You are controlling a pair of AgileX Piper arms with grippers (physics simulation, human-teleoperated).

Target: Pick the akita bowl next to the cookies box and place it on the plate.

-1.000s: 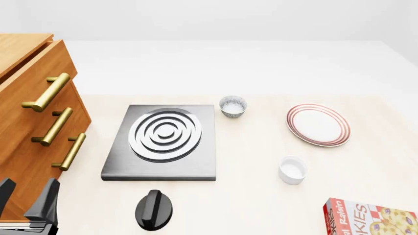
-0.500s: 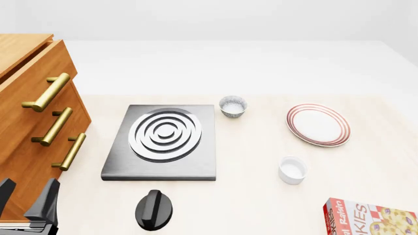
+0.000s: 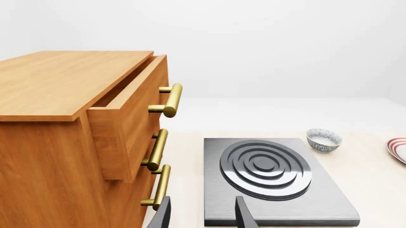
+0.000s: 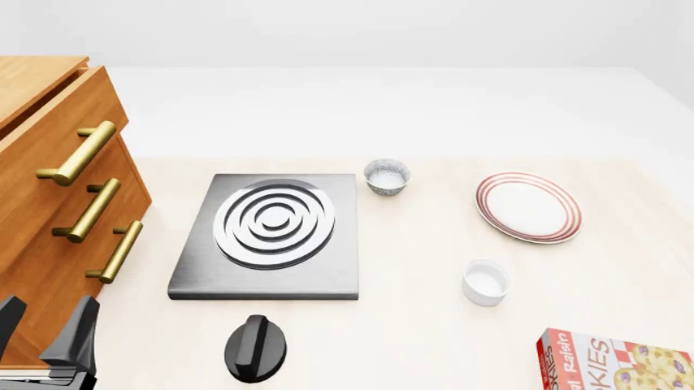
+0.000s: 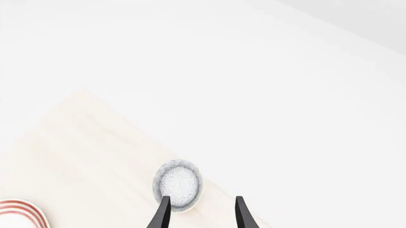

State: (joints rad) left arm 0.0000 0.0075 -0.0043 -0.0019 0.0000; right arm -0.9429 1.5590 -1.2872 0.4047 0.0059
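Note:
An akita bowl (image 5: pixel 178 184), speckled grey and white, sits by a table edge in the right wrist view, just beyond the fingertips of my open right gripper (image 5: pixel 201 214). Neither it nor that gripper shows in the front view. The cookies box (image 4: pixel 613 362) lies at the front right corner, cut off by the frame. Behind it sits the red-ringed plate (image 4: pixel 528 206), whose rim (image 5: pixel 19 213) also shows in the right wrist view. My left gripper (image 4: pixel 44 329) hangs open and holds nothing at the front left, beside the drawers; its fingers (image 3: pixel 244 214) point toward the stove.
A look-alike bowl (image 4: pixel 388 175) stands to the right of the grey stove burner (image 4: pixel 271 231), near its back corner. A plain white cup (image 4: pixel 485 282) sits between plate and cookies box. A black knob (image 4: pixel 256 348) lies in front of the stove. A wooden drawer cabinet (image 4: pixel 60 203) with brass handles fills the left.

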